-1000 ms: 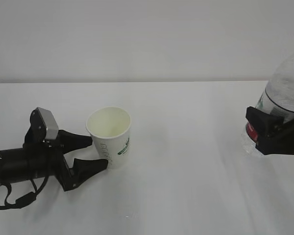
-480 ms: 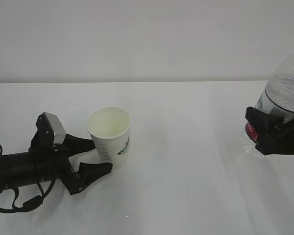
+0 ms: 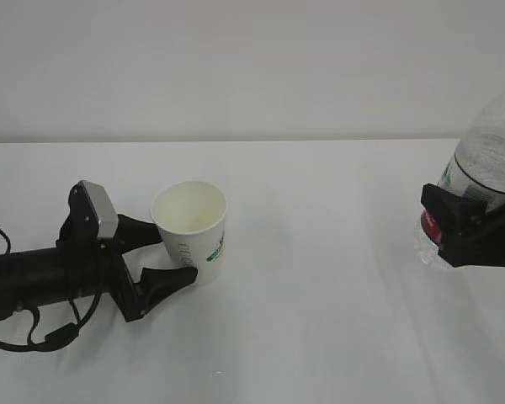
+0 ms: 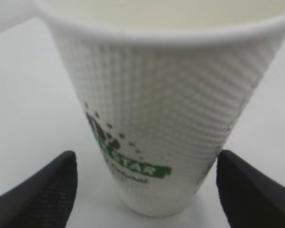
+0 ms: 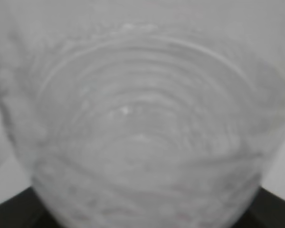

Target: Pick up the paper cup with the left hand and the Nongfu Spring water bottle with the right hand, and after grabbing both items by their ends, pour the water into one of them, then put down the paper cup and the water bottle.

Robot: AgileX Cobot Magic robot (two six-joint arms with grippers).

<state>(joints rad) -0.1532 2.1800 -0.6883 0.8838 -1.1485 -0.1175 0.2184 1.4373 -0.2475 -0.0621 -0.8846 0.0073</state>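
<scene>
Cup between open left gripper fingers; bottle clamped in right gripper.
The small white tapered paper cup stands upright on the white bench, bracketed by the wide-spread black left gripper; the black right gripper holds the clear ribbed plastic bottle at the bench's right edge.

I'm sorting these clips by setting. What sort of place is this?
Probably a lab or test bench rather than a home: a bare white table against a blank white wall, with only a paper cup, a water bottle and two black robot arms.
</scene>
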